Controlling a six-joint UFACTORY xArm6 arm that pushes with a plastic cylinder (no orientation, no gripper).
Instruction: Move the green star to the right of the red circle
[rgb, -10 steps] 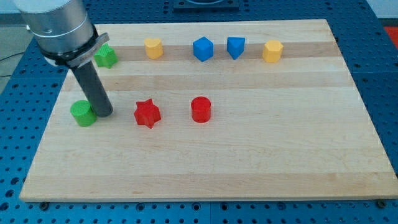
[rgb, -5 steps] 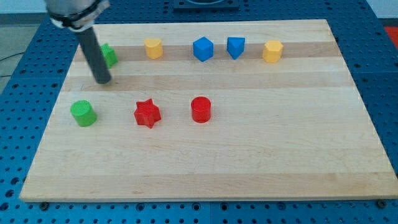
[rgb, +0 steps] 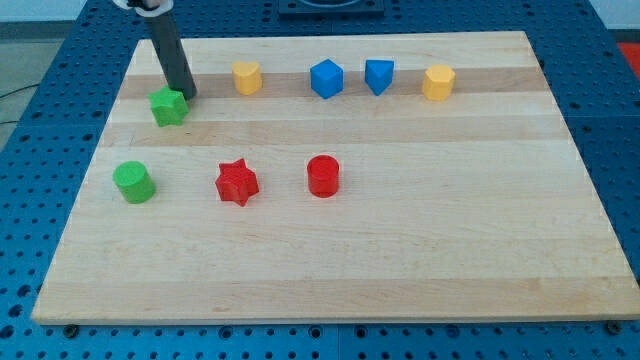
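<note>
The green star (rgb: 169, 106) lies near the board's upper left. My tip (rgb: 187, 95) stands right at the star's upper right edge, touching or nearly touching it. The red circle (rgb: 323, 175) sits near the board's middle, well to the right of and below the star. The rod rises from the tip toward the view's top left.
A red star (rgb: 237, 182) lies left of the red circle, and a green cylinder (rgb: 134, 182) further left. Along the top row stand a yellow block (rgb: 246, 76), two blue blocks (rgb: 326, 78) (rgb: 378, 75) and another yellow block (rgb: 437, 82). The wooden board (rgb: 400, 260) rests on a blue perforated table.
My tip has moved up from beside the green cylinder to the green star's upper right. The green star has shifted slightly down and left.
</note>
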